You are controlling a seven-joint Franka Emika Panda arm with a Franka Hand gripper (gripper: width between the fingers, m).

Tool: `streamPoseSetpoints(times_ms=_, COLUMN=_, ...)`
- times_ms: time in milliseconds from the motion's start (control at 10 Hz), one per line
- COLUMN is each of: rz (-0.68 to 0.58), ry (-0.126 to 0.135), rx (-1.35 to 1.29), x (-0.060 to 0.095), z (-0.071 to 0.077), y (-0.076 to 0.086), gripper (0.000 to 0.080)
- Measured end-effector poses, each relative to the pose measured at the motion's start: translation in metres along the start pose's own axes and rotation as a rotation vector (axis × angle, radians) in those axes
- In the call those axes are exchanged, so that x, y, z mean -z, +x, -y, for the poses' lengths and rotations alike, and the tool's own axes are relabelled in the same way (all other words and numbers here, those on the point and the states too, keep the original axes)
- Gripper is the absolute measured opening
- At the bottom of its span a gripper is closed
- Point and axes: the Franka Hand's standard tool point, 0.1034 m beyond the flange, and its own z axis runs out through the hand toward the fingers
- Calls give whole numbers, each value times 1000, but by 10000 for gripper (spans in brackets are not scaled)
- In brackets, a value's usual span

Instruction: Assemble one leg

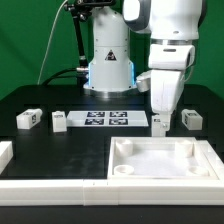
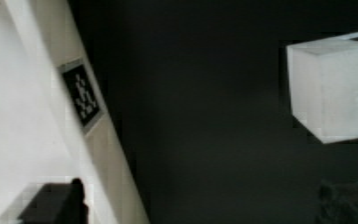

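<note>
Arm: the white arm (image 1: 165, 40) is reaching down on the exterior view's right, over the black table (image 1: 60, 100).

Gripper: the gripper (image 1: 160, 118) is hanging low and pointing straight down, close above the table.

Grip state: in the wrist view the two dark fingers (image 2: 51, 205) are standing wide apart with bare table and the edge of a long white part between them. The tool is released and is holding nothing.

Leg: the leg (image 1: 158, 124) is lying on the table right at the fingertips in the exterior view. It is sitting between the marker board (image 1: 105, 119) and the right-hand leg (image 1: 190, 119). I cannot tell whether a finger is touching it.

Other legs: the far-left leg (image 1: 27, 120) and the second leg (image 1: 59, 121) are lying on the exterior view's left of the marker board, apart from each other.

Tray: the large white tray (image 1: 200, 146) is lying in front of the gripper, nearer the camera.

Wrist view: a white block (image 2: 336, 88) is showing off to one side, outside the finger gap. A long white part (image 2: 25, 110) with a square tag (image 2: 78, 95) on its side face is running along the other side. I cannot tell which part that is.
</note>
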Motion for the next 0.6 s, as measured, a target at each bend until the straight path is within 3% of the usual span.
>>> streamPoseSetpoints(times_ms=100, rz=-1, ry=0, rx=-67, x=0, z=1, y=0, gripper=649)
streamPoseSetpoints(times_ms=300, rz=-42, ry=-4, rx=-369, x=-2, z=25, y=7, gripper=649)
streamPoseSetpoints(times_ms=600, rz=-50, ry=32, rx=-695, x=-4, z=46, y=18, gripper=649)
